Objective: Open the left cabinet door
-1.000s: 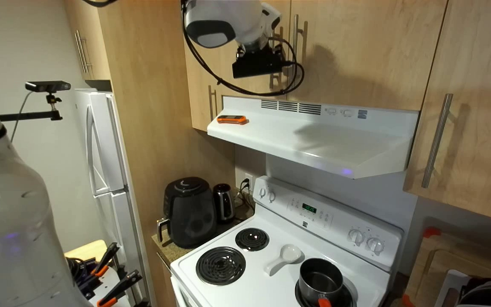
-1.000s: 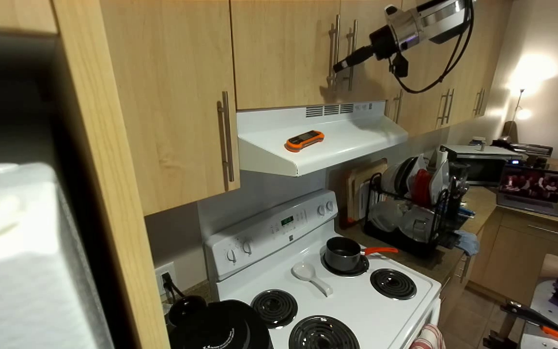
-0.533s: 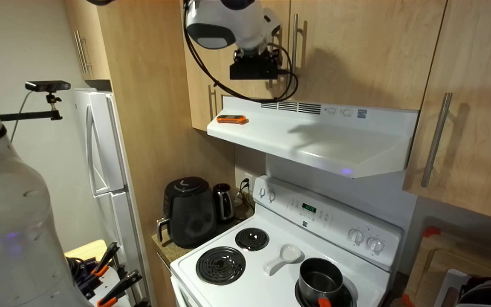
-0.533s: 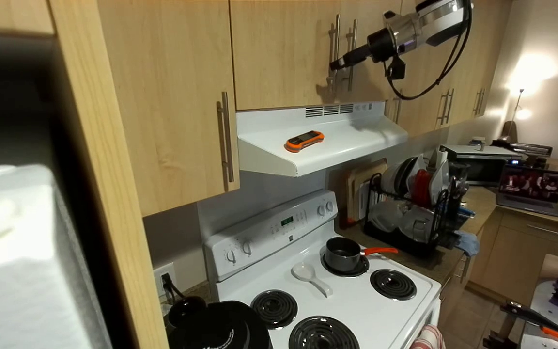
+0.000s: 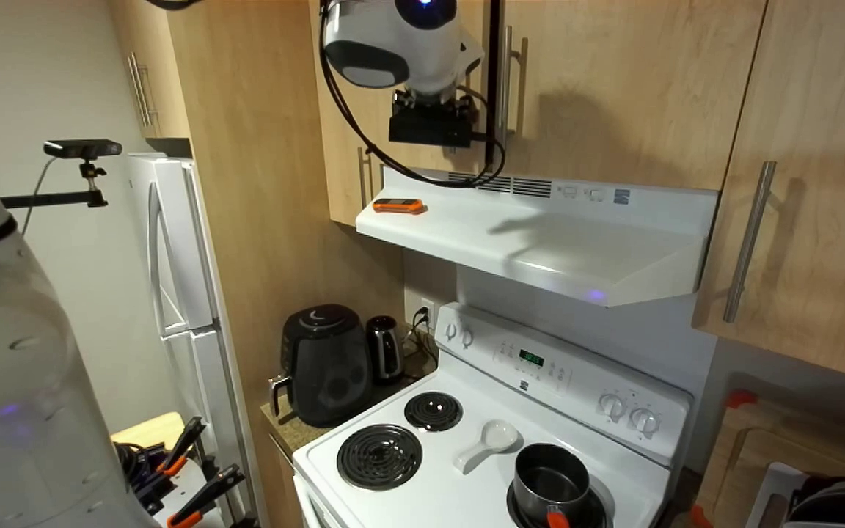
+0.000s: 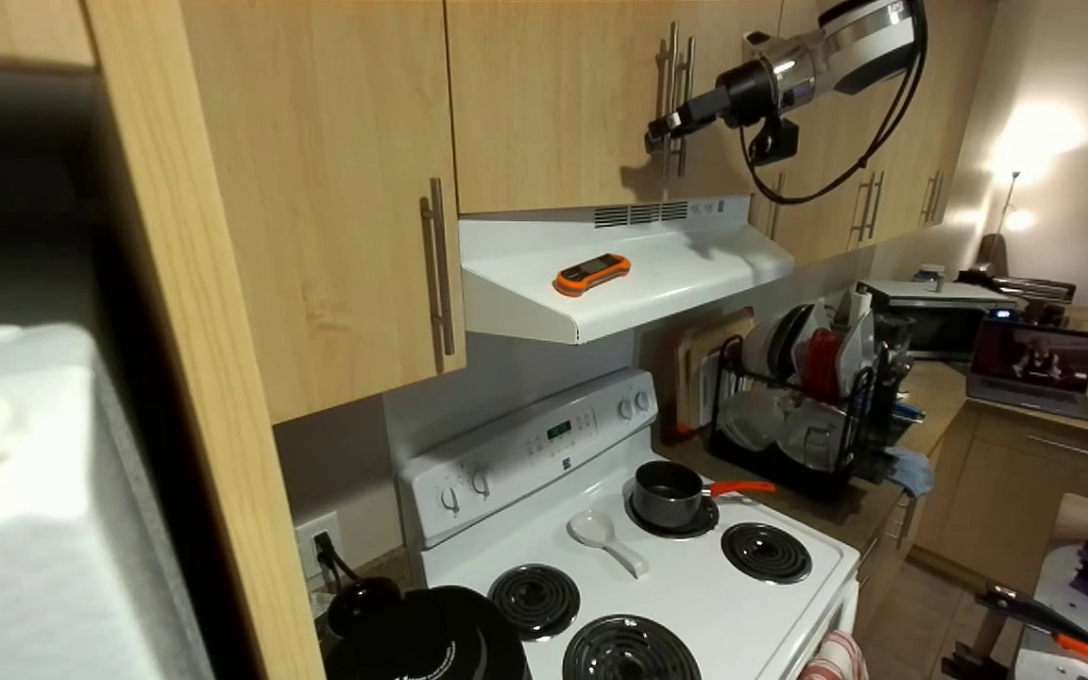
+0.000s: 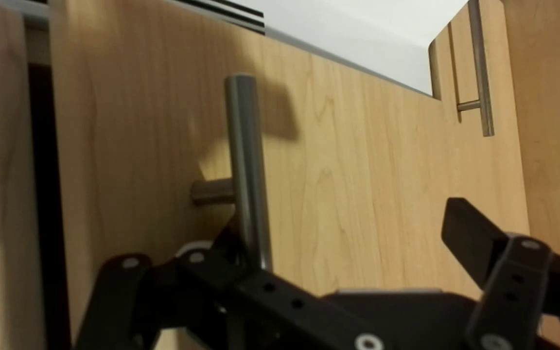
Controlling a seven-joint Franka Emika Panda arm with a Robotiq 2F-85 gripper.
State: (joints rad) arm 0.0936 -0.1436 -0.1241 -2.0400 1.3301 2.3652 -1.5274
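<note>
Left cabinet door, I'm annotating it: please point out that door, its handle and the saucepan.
Left cabinet door (image 7: 353, 184): wrist view, panel's bare wood.
Door handle (image 7: 248, 167): wrist view, middle of visible bar.
Saucepan (image 6: 666, 510): in an exterior view, outer wall.

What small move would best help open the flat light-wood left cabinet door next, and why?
Probably a gentle outward pull with the spread black fingers: one seems hooked behind the slim vertical metal bar handle, and a narrow dark gap beside the left cabinet door suggests it is ajar.

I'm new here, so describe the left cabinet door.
Find the white range hood. Directly above it, the left cabinet door is a light-wood panel with a bar handle near its right edge; its twin has one near the left.
</note>
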